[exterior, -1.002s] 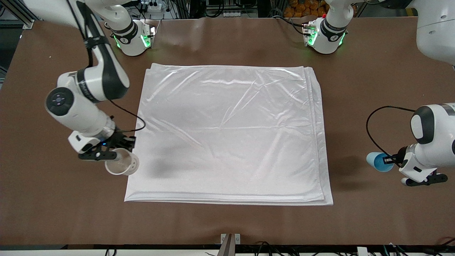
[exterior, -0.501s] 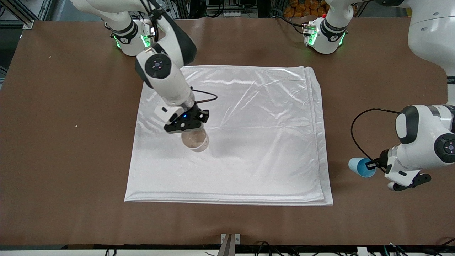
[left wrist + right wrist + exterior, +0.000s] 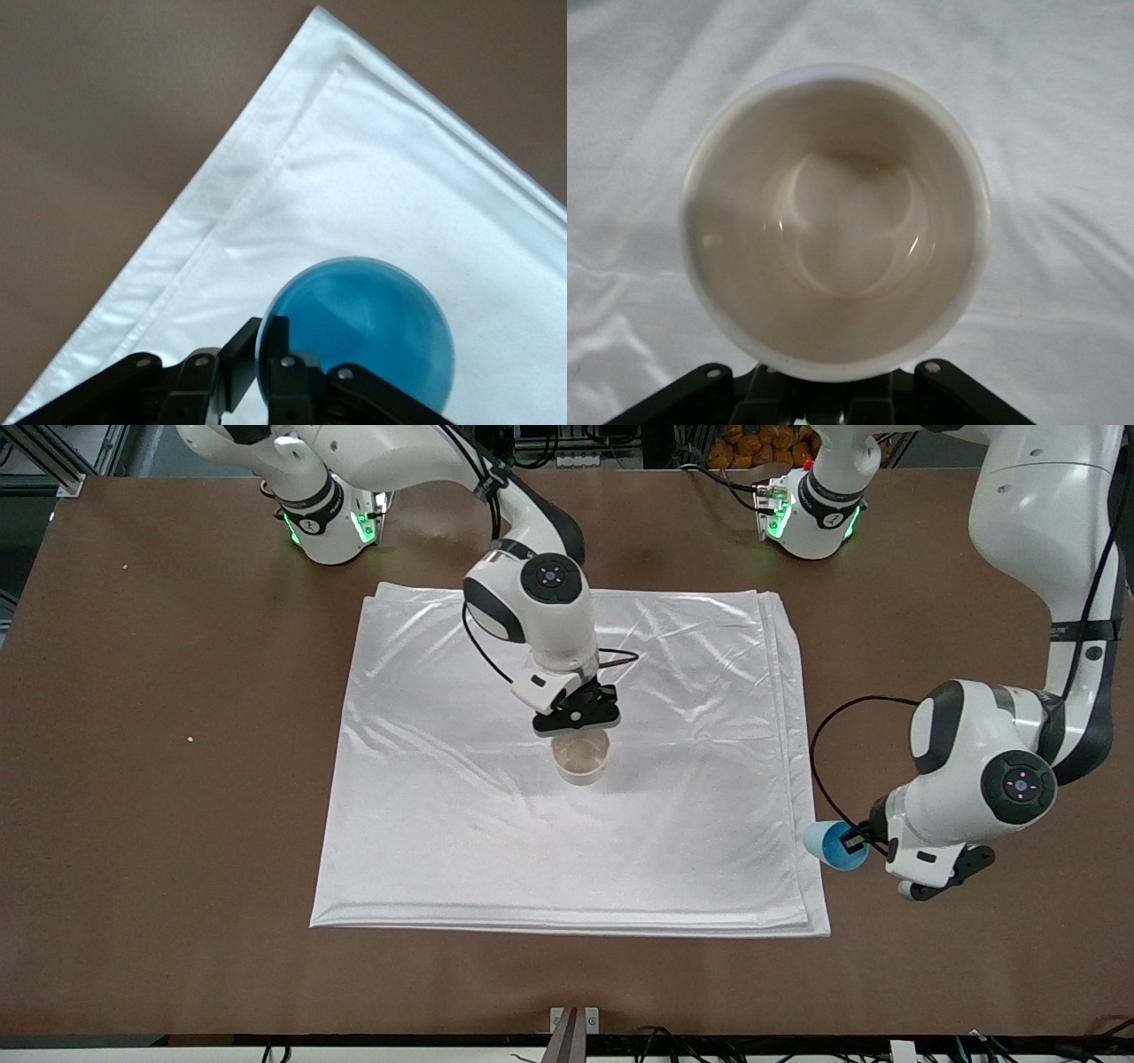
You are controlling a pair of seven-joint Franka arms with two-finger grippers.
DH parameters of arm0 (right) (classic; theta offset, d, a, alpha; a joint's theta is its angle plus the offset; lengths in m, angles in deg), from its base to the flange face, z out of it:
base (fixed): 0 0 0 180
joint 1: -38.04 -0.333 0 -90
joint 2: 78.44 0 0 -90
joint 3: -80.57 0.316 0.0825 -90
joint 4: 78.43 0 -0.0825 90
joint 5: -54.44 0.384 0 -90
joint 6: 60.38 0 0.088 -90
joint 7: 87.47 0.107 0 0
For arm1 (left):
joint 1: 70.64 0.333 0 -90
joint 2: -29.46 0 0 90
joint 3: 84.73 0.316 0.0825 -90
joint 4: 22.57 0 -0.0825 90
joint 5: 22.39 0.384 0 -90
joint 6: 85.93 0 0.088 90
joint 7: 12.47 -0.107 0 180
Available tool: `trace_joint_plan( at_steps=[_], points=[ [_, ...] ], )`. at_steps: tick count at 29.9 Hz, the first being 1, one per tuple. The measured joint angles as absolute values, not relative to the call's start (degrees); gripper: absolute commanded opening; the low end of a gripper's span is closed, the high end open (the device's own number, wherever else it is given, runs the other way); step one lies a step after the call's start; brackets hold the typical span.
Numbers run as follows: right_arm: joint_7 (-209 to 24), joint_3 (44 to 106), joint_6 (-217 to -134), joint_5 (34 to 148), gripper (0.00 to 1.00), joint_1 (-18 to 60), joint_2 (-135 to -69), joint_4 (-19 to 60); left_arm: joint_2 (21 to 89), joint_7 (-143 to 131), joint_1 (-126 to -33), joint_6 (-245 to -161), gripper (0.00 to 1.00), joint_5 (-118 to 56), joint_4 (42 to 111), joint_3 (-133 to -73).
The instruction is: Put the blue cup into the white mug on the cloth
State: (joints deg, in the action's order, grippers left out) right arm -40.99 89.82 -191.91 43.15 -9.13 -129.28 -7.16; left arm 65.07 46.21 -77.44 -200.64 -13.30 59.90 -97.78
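Cup: blue, held in the air over the cloth's edge at the left arm's end — its mouth faces the wrist camera.
Left gripper: fingers clamped on the cup's rim (one inside, one outside).
Mug: white, upright, over the middle of the cloth; I cannot tell if it touches.
Right gripper: closed on the mug from the side — the handle is hidden.
Cloth: white, shiny, lying flat on the table.

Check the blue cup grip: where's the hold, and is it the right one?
The left end effector pinches the cup by its rim wall, one finger inside the open mouth. With no handle and tapered sides, that rim hold suits lowering it into the mug.
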Motion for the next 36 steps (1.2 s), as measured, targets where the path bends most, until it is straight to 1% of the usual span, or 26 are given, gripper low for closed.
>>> trace_joint_plan(
  at_steps=[6, 12, 13, 14, 17, 18, 19, 20, 29, 32, 36],
  points=[
    [-41.0, 89.5, -194.6, 42.6, 0.0, -10.2, -131.9, -7.7, 65.1, 50.9, -78.9, -200.6, 0.0, -13.3, 59.9, -97.8],
    [-41.0, 89.4, -194.8, 42.1, 0.0, -10.3, -132.8, -8.3, 64.9, 53.7, -79.3, -200.7, 0.0, -13.3, 59.8, -97.8],
    [-41.0, 89.4, -194.8, 42.1, 0.01, -10.3, -132.8, -8.3, 64.9, 54.2, -79.5, -200.7, 0.0, -13.3, 59.8, -97.9],
    [-41.0, 89.4, -194.8, 42.1, 0.04, -10.3, -132.8, -8.4, 64.8, 54.5, -79.7, -200.7, 0.0, -13.3, 59.8, -97.9],
    [-41.0, 89.3, -194.8, 42.1, 0.23, -10.3, -132.8, -8.7, 64.3, 55.4, -80.4, -200.6, 0.0, -13.4, 59.8, -97.9],
    [-41.0, 89.2, -194.8, 42.1, 0.37, -10.3, -132.8, -8.7, 64.2, 55.5, -80.6, -200.4, 0.0, -13.6, 59.8, -97.9],
    [-41.0, 89.1, -194.8, 42.1, 0.64, -10.3, -132.8, -8.8, 64.0, 55.7, -80.9, -200.3, 0.0, -13.8, 59.8, -97.9],
    [-41.0, 89.1, -194.8, 42.1, 1.0, -10.3, -132.8, -8.9, 63.8, 56.1, -81.2, -200.0, 0.0, -14.0, 59.8, -97.9],
    [-41.0, 88.9, -194.4, 42.1, 1.0, -9.7, -132.6, -9.9, 63.4, 58.9, -83.1, -195.8, 0.0, -14.8, 59.8, -97.9],
    [-41.0, 88.9, -192.2, 42.1, 1.0, -8.9, -131.7, -10.7, 63.4, 59.9, -83.8, -194.6, 0.0, -14.9, 59.8, -98.0],
    [-41.1, 89.5, -187.4, 42.1, 1.0, -7.4, -129.3, -11.4, 63.4, 61.1, -84.8, -193.9, 0.0, -16.2, 59.8, -98.0]
  ],
)
